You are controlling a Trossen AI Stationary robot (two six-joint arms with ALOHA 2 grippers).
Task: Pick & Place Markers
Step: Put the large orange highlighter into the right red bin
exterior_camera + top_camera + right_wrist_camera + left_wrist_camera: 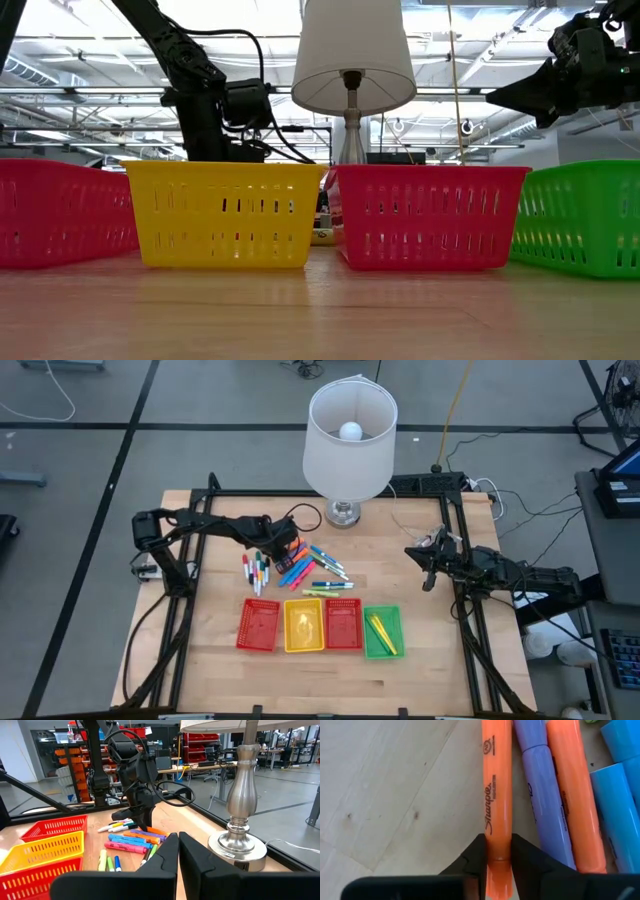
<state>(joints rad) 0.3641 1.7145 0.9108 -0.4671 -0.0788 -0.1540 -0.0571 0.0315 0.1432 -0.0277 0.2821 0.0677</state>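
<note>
Our left tool (498, 862) pinches one orange highlighter (497, 795) near its end, among the markers (300, 568) on the table (200, 660). We judge it light, stiff, slippery; mid-barrel grips better. Right tool (178, 851) waits shut, empty.

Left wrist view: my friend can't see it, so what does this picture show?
The left hand is shut on the end of an orange Sharpie highlighter lying on the wooden table. Right beside it lie a purple highlighter, another orange highlighter and blue highlighters, side by side.
</note>
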